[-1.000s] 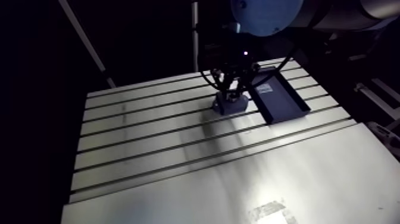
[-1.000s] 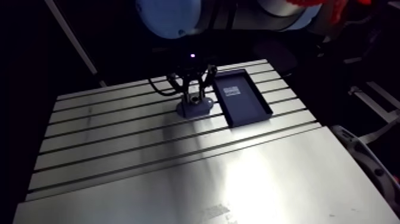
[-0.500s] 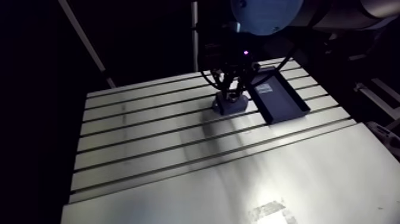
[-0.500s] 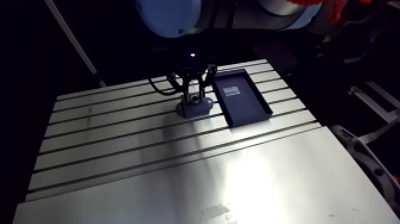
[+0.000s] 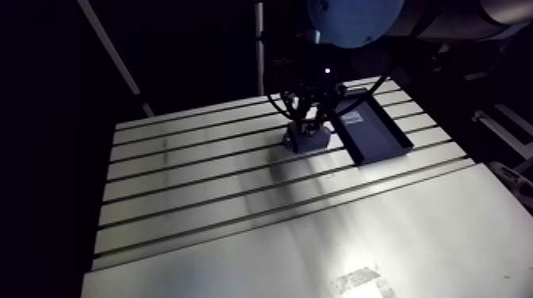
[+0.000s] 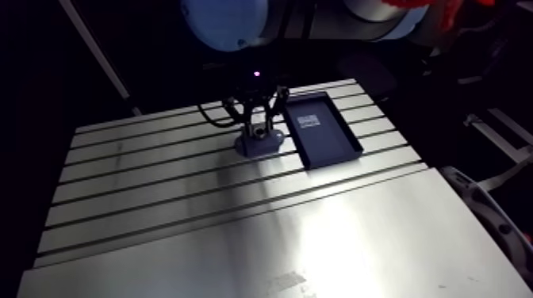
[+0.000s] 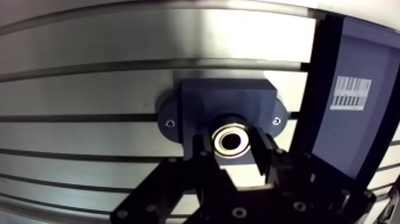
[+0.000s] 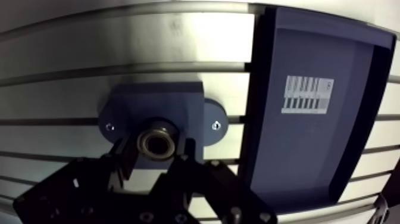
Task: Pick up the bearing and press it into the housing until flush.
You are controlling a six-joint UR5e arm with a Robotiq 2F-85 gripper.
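A: Is the tool [image 7: 231,151] gripping anything?
B: Yes, it's clamped on the bearing [image 7: 232,139], right over the housing [image 7: 221,101] bore on the counter [image 7: 89,42]. The tray [image 7: 351,149] sits at the housing's three o'clock.

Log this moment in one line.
phase: insertion | fingers shut on silver metal ring bearing | bearing at bore of dark-blue block housing | flush: cannot tell

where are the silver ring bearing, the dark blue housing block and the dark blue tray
silver ring bearing [image 7: 218,140]: wrist view, on its shiny ring face
dark blue housing block [image 7: 226,98]: wrist view, on its flat face
dark blue tray [image 8: 297,155]: wrist view, on its bare floor
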